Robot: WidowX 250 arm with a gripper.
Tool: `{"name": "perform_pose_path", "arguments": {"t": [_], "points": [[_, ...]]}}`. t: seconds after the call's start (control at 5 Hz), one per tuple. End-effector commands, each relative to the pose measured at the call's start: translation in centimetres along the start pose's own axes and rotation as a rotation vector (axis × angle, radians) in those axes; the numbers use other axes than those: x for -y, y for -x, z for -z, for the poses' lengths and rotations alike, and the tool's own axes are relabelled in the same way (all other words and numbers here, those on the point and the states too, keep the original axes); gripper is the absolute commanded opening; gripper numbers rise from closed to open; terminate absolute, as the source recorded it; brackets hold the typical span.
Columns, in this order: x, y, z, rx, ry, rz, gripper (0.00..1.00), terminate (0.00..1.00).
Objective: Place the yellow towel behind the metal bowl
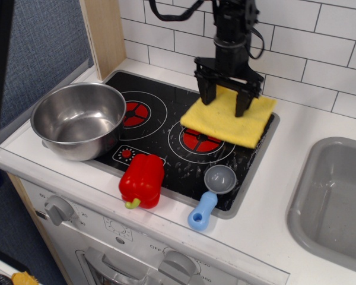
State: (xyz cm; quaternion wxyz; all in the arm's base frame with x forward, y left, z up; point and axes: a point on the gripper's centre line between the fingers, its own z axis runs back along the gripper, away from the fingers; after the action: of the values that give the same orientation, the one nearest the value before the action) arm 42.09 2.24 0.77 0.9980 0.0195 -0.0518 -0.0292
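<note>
White tile runs behind a toy kitchen counter with a black cooktop (166, 127) set into it. Near the back, the gripper (224, 100) stands upright with its two dark fingers spread wide, their tips pressed into the yellow towel (228, 119) — jaws parted, the towel pinched between them as far as I can see.

That towel lies over the cooktop's 2 o'clock corner, a fuzzy folded square, its near edge riding slightly up off the right burner. It looks light, soft and floppy (it will sag and may unfold if lifted by one corner), so a pinch through the folded layers close to the middle seems the safer hold.

Outward at 9 o'clock sits the metal bowl (78, 120), round, deep and shiny, well apart from the cloth. Toward 6 o'clock are a glossy red plastic pepper (142, 180) and a grey scoop (212, 190) with a blue handle — both clear of the towel.
</note>
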Motion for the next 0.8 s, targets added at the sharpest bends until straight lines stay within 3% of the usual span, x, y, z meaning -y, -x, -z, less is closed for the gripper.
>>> {"name": "perform_pose_path", "arguments": {"t": [0.0,0.4,0.6], "points": [[-6.5,0.6,-0.8,0.042,0.051,-0.001,1.0,0.0],[-9.9,1.0,-1.4,0.088,0.069,0.047,1.0,0.0],[-11.1,-0.2,-1.9,0.126,0.039,0.087,1.0,0.0]]}}
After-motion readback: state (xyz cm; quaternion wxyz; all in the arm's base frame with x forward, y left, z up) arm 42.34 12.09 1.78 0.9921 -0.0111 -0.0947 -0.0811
